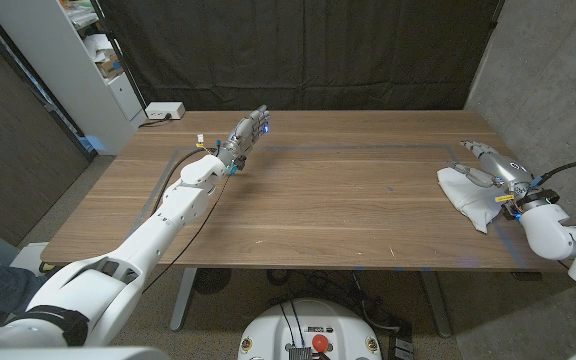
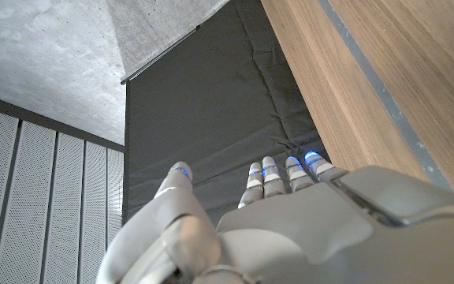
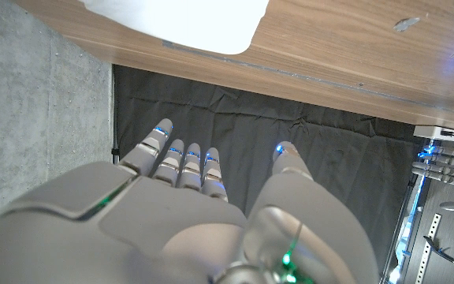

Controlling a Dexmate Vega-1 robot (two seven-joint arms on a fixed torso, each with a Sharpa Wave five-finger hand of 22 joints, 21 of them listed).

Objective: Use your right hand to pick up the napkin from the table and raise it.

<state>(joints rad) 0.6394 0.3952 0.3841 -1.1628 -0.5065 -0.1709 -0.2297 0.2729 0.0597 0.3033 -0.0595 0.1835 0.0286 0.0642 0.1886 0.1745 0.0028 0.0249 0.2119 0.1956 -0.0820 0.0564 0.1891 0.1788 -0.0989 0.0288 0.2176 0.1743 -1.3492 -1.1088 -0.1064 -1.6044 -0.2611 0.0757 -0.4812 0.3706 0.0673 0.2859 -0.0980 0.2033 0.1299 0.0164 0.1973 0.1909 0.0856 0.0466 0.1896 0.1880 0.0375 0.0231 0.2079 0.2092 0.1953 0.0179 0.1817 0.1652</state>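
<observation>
Your right hand (image 1: 490, 167) hovers over the white napkin (image 1: 471, 197), which lies crumpled at the desk's (image 1: 328, 200) right edge; its fingers (image 3: 181, 162) stretch straight and close together, holding nothing (whether they touch the cloth, you cannot tell). Your left hand (image 1: 248, 131) sits well apart at the desk's far side, fingers extended, also holding nothing.
</observation>
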